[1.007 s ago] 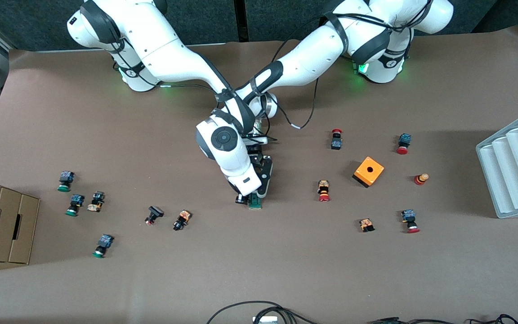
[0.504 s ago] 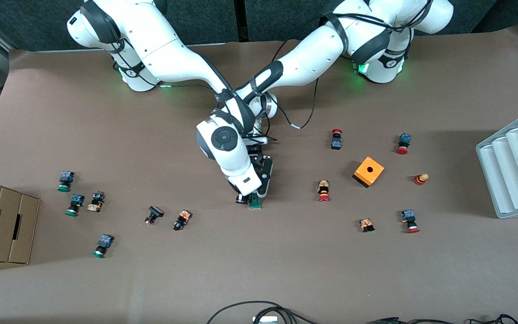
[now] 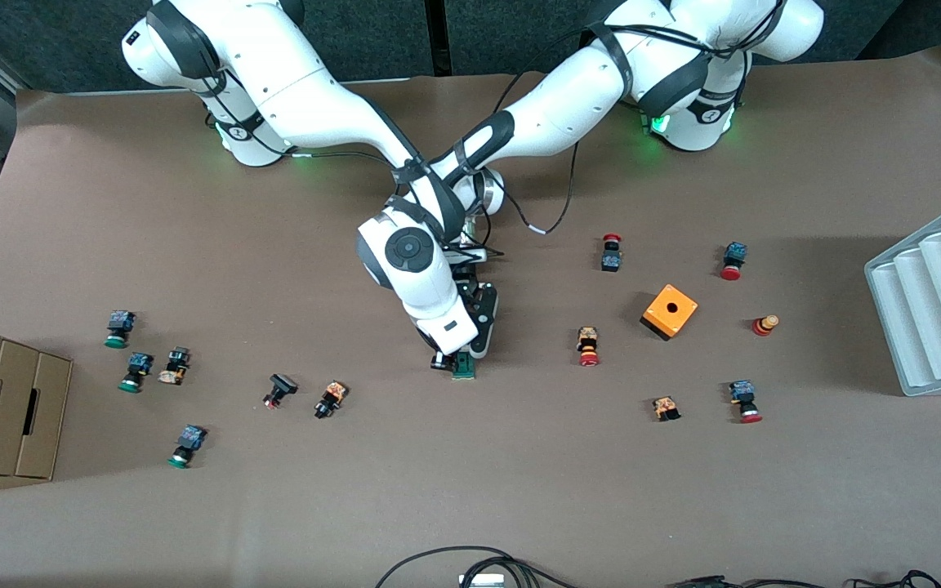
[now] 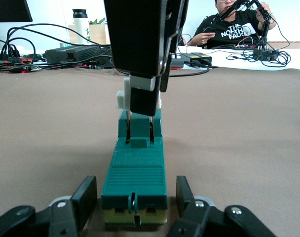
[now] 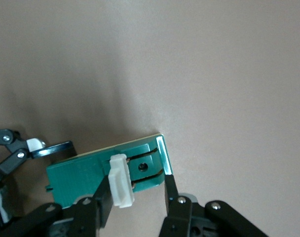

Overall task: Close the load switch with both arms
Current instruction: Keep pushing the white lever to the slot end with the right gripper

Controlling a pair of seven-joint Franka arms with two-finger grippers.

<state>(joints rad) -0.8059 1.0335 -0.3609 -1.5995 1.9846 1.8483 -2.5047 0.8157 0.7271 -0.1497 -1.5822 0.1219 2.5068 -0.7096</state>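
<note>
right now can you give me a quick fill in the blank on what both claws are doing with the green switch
1. The left claw brackets one end of the ____ load switch, which lies on the table.
2. The right claw works at the switch's ____ sliding tab.
3. The orange box has a round ____ in its top.

Missing: green; white; hole

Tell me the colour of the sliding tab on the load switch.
White; the tab stands out against the green load switch, clearest in the right wrist view.

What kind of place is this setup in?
Likely a robotics lab: two arms work over a paper-covered table strewn with push buttons, and a cluttered desk with cables stands nearby.
</note>
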